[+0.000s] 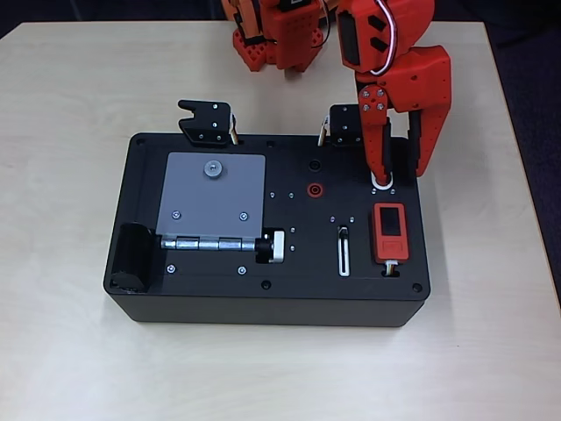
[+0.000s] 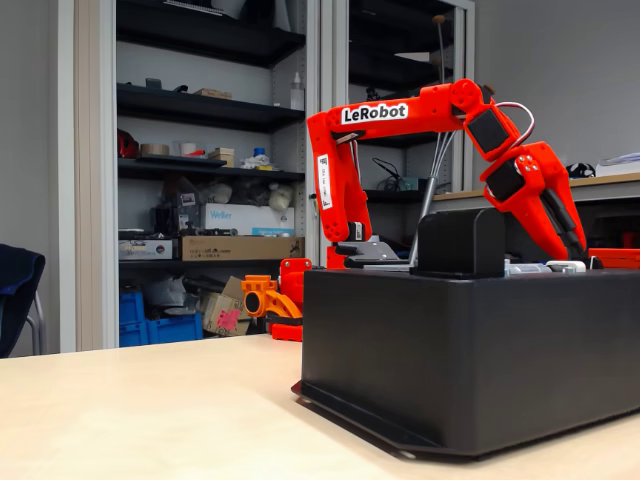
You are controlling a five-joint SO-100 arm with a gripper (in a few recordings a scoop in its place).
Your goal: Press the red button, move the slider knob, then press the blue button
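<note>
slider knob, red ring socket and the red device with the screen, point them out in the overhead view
slider knob [image 1: 344,231]: overhead view, on the dark nub atop the white slot.
red ring socket [image 1: 314,188]: overhead view, on its red rim.
red device [image 1: 388,245]: overhead view, on the casing below its black screen.

Red button and blue button covered by the claw [image 1: 401,171] in the overhead view, slider knob [image 1: 344,231] small but visible, arm base cut off by the top edge.
</note>
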